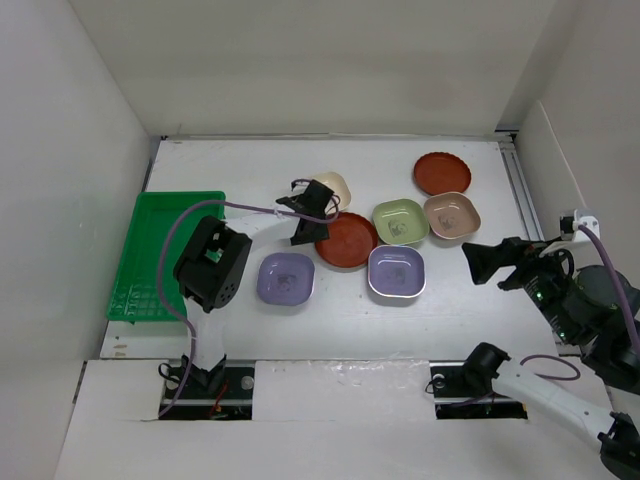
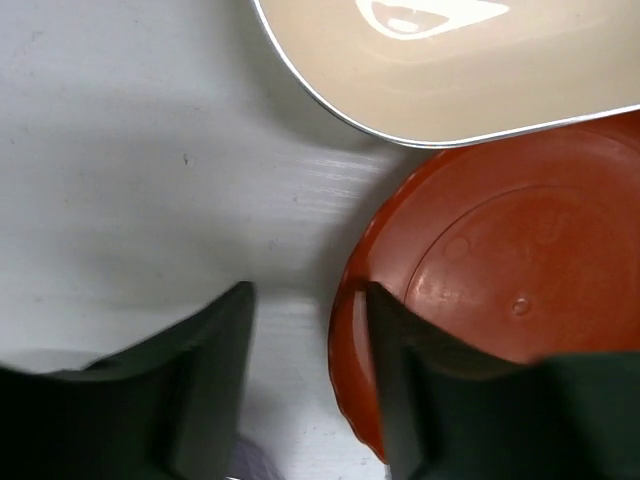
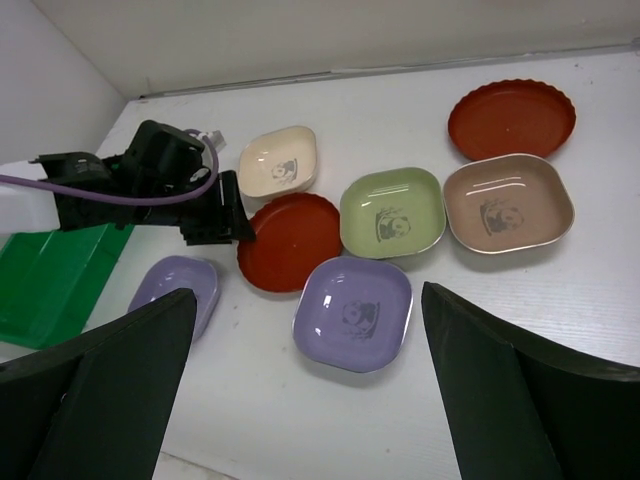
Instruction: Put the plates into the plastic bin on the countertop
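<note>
Since the white countertop (image 1: 330, 320) is smooth and flat, a thin plate lying on it offers only its edge to take hold of. By the left wall lies the green bin (image 1: 150, 215), a shallow plastic tray with a gridded floor and a raised rim; no plate is in it yet. All seven plates lie to its right, none touching it. They look like hard, glossy plastic: light and stiff, I would judge, and slippery enough to skate if pushed flat.

The red-brown plate (image 1: 355, 245) in the middle is round with a scalloped rim, and a second round plate (image 1: 442, 172) lies far right. The others are rounded squares with a thin pale lip:
- lavender plate (image 1: 286, 278), near left
- second lavender plate (image 1: 397, 271), near middle
- green plate (image 1: 400, 221)
- tan-pink plate (image 1: 452, 215)
- cream plate (image 1: 335, 187), farther back

The left gripper (image 2: 310, 370) is spread across the red-brown plate's left rim, with one finger (image 2: 400, 390) over the plate and the other over bare counter. It pinches nothing. The right gripper (image 1: 472, 265) hangs at the right, wide apart and holding nothing.
</note>
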{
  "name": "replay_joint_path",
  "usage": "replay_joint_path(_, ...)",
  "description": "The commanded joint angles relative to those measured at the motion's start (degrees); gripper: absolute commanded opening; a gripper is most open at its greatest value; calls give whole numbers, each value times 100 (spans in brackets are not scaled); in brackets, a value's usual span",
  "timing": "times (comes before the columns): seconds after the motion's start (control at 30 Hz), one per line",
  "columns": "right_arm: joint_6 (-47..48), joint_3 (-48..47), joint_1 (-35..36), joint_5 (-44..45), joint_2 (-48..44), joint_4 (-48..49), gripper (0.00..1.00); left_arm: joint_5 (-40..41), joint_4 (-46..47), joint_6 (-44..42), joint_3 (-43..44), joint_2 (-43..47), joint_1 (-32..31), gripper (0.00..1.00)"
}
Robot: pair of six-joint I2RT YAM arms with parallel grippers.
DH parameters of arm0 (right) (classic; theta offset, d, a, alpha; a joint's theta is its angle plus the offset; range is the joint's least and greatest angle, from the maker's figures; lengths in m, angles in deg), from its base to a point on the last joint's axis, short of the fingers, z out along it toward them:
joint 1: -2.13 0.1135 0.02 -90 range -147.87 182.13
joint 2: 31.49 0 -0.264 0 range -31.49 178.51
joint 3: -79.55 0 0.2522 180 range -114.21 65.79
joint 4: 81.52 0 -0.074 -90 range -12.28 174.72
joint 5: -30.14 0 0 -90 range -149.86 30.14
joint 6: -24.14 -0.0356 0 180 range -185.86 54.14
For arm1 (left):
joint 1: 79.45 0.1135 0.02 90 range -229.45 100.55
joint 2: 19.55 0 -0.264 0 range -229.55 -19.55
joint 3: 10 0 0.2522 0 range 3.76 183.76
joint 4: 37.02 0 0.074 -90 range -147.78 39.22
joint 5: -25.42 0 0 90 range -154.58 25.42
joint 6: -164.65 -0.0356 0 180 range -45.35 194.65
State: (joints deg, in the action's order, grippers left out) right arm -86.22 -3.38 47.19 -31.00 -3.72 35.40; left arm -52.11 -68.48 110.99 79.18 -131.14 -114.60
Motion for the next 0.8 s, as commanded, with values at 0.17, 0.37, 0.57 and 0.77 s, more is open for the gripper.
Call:
replay_joint_path(0.17, -47, -44, -23, -39, -44, 239, 100, 168, -190, 93, -124, -73, -105, 16)
replay_joint_path(0.37, -47, 8, -23, -91, -44, 291, 100, 318, -559, 146, 157, -21, -237, 0)
replay_joint_path(0.57, -47, -44, -23, -91, 9, 291, 100, 204, -893, 198, 491, 436, -237, 0)
replay_joint_path(0.77, -47, -97, -23, -91, 9, 291, 100, 134, -1447, 67, 1123, 936, -237, 0)
